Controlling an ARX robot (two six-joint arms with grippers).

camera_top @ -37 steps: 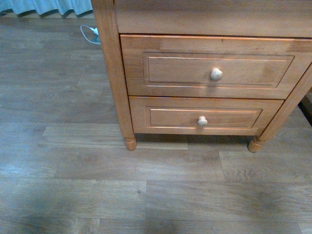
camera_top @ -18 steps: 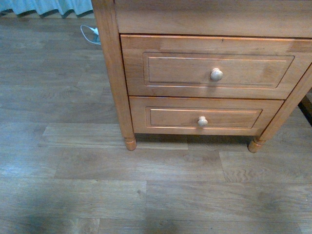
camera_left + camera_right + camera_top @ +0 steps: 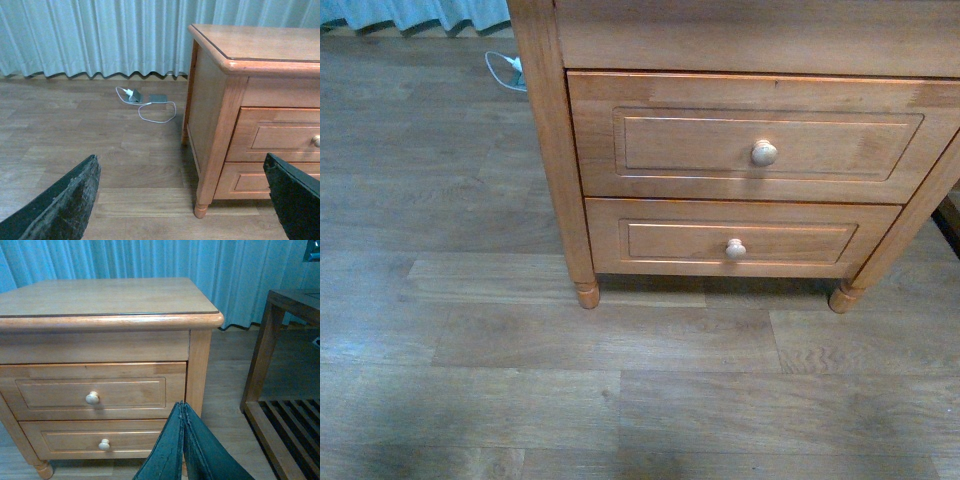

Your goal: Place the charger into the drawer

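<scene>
The charger is on the floor by the curtain, in the left wrist view and partly in the front view. The drawer is the taller upper one of a honey-brown nightstand, with a round pale knob, and it is closed. It also shows in the right wrist view, drawer, and partly in the left wrist view, drawer. My left gripper is open and empty, off the cabinet's left front corner above the floor. My right gripper is shut with nothing in it, in front of the cabinet's right front post. Neither arm shows in the front view.
Under the drawer sits a shorter closed drawer front with a smaller knob. The charger's white cord with a pale plug lies on the wood floor near the curtain. A dark slatted wooden rack stands right of the cabinet.
</scene>
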